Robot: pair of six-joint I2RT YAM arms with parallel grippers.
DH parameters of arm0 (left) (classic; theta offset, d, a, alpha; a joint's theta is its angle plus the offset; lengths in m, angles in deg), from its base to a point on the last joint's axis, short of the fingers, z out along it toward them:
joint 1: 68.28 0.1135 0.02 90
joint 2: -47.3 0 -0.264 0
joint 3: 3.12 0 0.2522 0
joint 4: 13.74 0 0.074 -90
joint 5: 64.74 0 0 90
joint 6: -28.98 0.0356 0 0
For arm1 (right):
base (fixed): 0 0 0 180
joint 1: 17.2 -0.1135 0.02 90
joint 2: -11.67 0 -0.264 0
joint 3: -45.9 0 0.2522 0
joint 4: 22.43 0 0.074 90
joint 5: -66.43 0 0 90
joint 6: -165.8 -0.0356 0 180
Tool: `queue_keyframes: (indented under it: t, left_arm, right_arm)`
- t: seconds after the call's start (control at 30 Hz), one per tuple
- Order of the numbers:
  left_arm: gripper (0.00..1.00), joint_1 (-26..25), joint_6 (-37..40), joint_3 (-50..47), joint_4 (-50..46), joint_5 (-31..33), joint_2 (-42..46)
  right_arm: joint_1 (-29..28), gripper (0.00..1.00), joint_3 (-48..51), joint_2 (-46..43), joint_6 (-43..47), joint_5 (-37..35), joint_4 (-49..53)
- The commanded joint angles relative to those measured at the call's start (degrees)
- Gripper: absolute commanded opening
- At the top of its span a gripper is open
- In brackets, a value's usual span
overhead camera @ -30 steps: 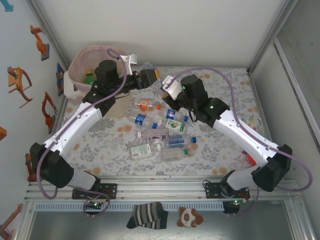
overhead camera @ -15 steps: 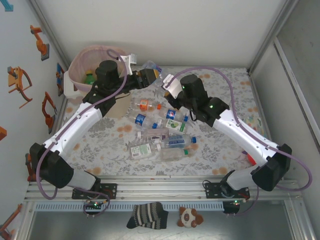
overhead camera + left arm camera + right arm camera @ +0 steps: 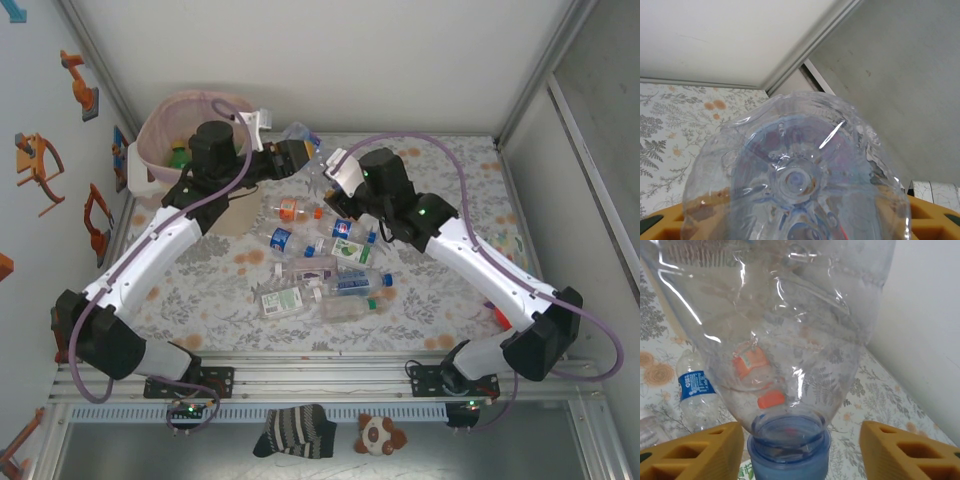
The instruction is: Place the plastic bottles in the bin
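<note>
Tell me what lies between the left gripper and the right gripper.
A clear crushed plastic bottle spans from left gripper to right gripper, seen in the top external view.

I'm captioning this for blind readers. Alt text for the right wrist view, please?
A clear crushed plastic bottle looms close, its blue cap at the bottom between the right gripper's two orange fingers, near the one at picture left and clear of the other. Behind lies a floral tablecloth with a blue-labelled bottle at left.

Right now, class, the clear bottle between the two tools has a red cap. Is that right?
No. The clear bottle between the left tool and right tool has a blue cap, as the right wrist view shows.
</note>
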Motion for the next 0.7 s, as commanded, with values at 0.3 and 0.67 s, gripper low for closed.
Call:
queue_keyframes:
  t: [0.3,0.67]
  left_arm:
    - [0.54,9.05,5.37,6.5,-4.76,-1.04,3.39]
    - [0.55,19.28,20.9,20.58,-24.24,5.07,0.84]
  right_arm:
    - [-0.81,0.67,2.53,-9.03,-4.25,-0.76,4.07]
    - [-0.93,0.67,4.42,-14.28,-4.87,-2.81,8.72]
